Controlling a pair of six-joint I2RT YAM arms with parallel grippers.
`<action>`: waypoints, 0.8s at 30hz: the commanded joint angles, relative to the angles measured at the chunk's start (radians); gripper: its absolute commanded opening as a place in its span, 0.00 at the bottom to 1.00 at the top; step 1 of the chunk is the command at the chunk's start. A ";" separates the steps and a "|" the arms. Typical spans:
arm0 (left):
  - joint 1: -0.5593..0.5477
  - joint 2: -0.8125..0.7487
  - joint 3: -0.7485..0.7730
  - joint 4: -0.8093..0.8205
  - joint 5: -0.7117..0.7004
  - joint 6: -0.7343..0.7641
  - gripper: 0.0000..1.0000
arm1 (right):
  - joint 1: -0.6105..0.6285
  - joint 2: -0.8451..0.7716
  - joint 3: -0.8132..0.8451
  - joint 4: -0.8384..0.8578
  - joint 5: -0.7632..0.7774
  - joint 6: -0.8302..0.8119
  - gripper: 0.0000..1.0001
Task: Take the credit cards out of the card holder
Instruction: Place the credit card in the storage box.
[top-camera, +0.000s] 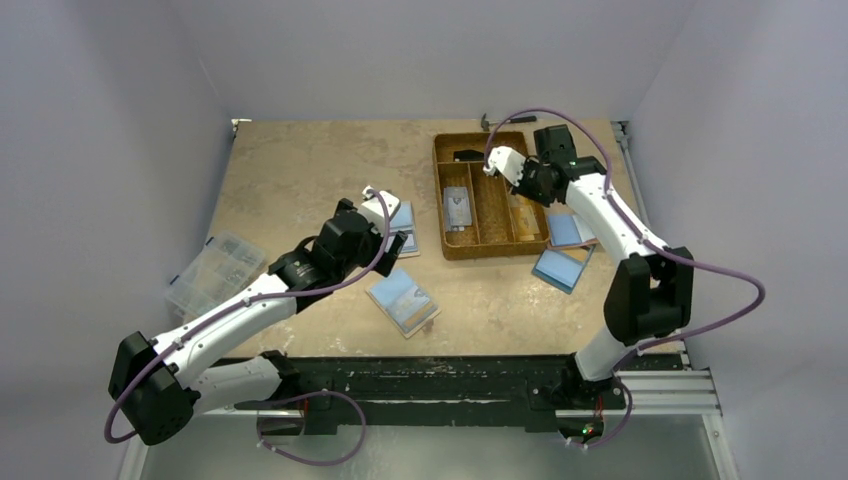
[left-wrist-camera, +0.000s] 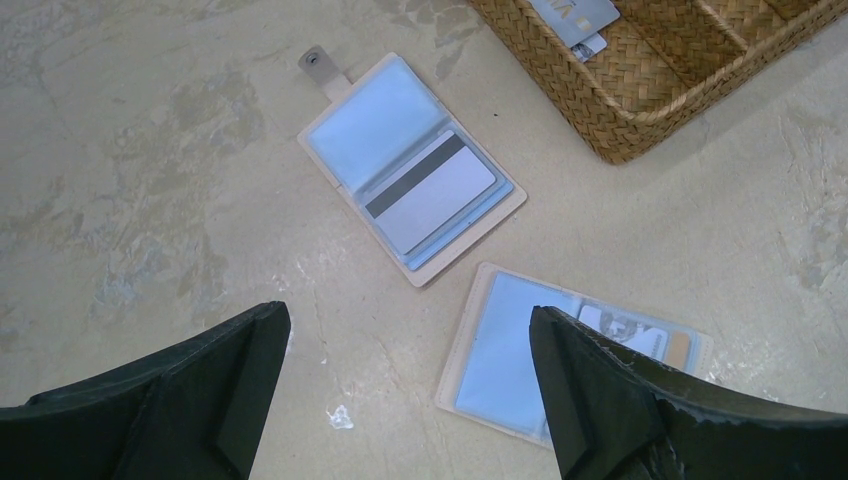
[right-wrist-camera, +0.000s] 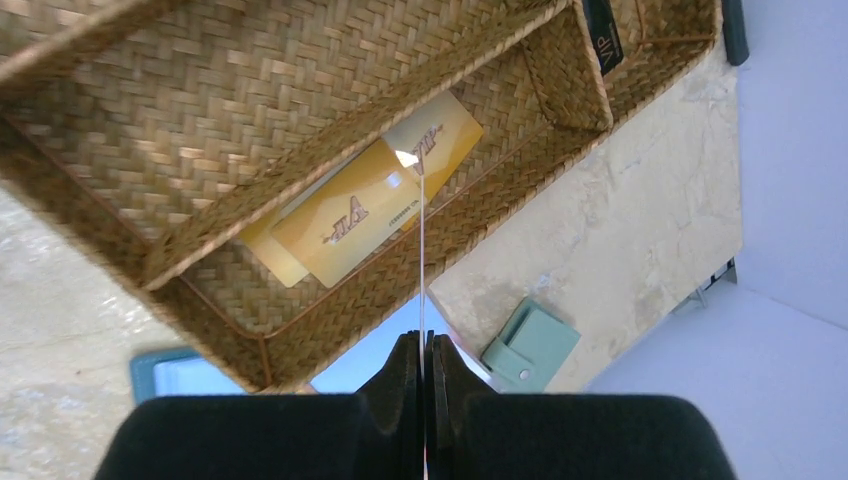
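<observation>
Nearest the overhead camera, the left gripper (top-camera: 392, 225) hovers by an open tan bifold card holder (top-camera: 407, 217) at mid-table, and the right gripper (top-camera: 500, 165) hangs above a brown woven compartment tray (top-camera: 488, 253). From the left wrist, black fingers (left-wrist-camera: 200, 400) stand wide apart and empty, the holder ahead with a pale grey dark-striped card (left-wrist-camera: 430, 190) tucked in its light blue sleeve; thin, stiff, slick and light, I judge, it is best pinched at the sleeve's mouth and slid out while the holder is pinned. From the right wrist, the jaws clamp a thin card (right-wrist-camera: 422, 250), seen edge-on, over the tray.
</observation>
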 joint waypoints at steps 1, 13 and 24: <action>0.009 -0.017 -0.008 0.041 0.010 0.014 0.98 | -0.001 0.041 0.038 0.105 0.091 -0.010 0.00; 0.019 -0.016 -0.010 0.041 0.011 0.013 0.97 | 0.010 0.247 0.122 0.155 0.137 0.036 0.06; 0.025 -0.013 -0.011 0.045 0.023 0.011 0.97 | 0.022 0.209 -0.018 0.168 0.080 0.009 0.26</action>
